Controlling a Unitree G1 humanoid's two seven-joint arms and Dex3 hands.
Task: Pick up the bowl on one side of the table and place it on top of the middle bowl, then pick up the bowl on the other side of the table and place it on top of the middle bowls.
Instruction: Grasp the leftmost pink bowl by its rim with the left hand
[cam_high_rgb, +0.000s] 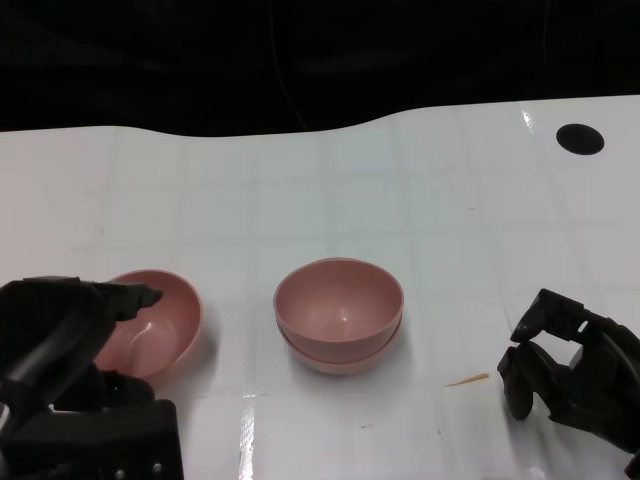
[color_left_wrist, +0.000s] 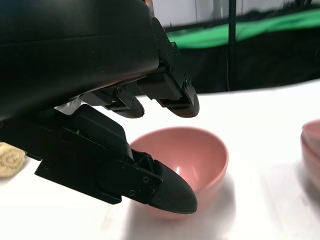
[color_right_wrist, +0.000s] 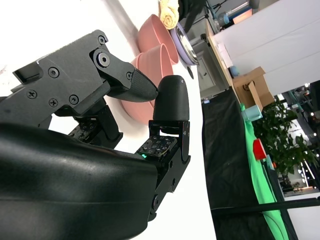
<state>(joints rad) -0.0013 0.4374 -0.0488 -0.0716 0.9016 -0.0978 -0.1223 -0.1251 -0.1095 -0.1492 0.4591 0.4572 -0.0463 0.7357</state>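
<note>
Two pink bowls (cam_high_rgb: 340, 315) sit nested in the table's middle, also seen as a pink edge (color_left_wrist: 312, 145) in the left wrist view and behind the fingers (color_right_wrist: 150, 55) in the right wrist view. A third pink bowl (cam_high_rgb: 160, 320) (color_left_wrist: 192, 155) stands at the left, slightly tilted. My left hand (cam_high_rgb: 75, 345) (color_left_wrist: 125, 150) reaches around its near rim. Its fingers (color_left_wrist: 172, 102) hover above the rim without touching, and the thumb is still clear of the near wall. My right hand (cam_high_rgb: 560, 365) (color_right_wrist: 150, 95) rests at the lower right, fingers bent, with nothing in it.
A black round hole (cam_high_rgb: 580, 138) marks the table's far right corner. A small orange smear (cam_high_rgb: 467, 380) lies between the nested bowls and my right hand. The table's back edge meets a dark backdrop. A yellowish cloth (color_left_wrist: 10, 160) lies off to the side.
</note>
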